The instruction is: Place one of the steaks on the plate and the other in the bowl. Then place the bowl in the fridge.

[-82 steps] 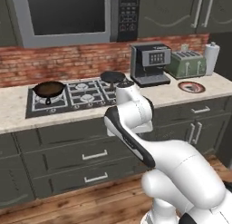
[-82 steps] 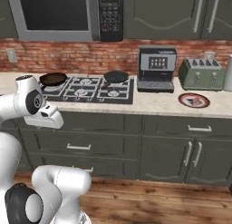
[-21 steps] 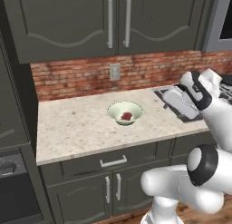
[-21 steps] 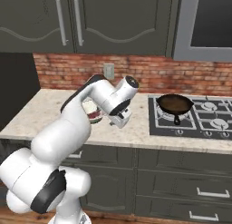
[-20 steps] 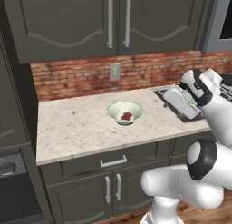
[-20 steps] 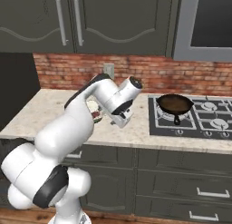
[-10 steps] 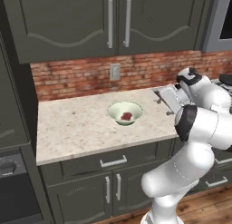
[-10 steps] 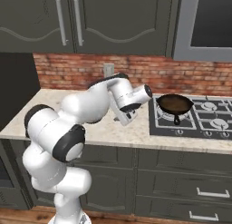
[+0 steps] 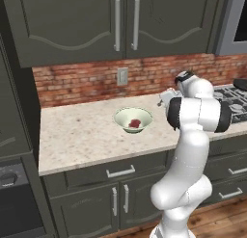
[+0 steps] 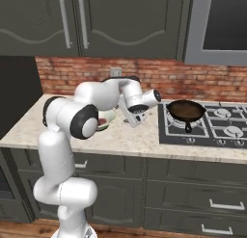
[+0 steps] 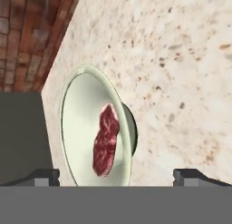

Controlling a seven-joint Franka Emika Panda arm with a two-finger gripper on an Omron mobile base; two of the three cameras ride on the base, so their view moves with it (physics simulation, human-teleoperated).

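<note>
Left base view: the pale conical bowl (image 9: pixel 133 120) sits on the speckled stone counter (image 9: pixel 82 136), holding a red steak (image 9: pixel 134 123). Right base view: a black frying pan (image 10: pixel 184 108) lies right of the bowl (image 10: pixel 107 119). Hand view: the marbled oval steak (image 11: pixel 105 140) lies inside the bowl (image 11: pixel 77 109); the gripper (image 11: pixel 117 175) fingers stand wide apart.

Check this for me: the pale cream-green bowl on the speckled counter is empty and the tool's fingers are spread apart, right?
Not empty: the pale cream-green bowl on the speckled counter holds a red-pink raw steak, as the hand view shows. The tool's fingers are indeed spread apart.
</note>
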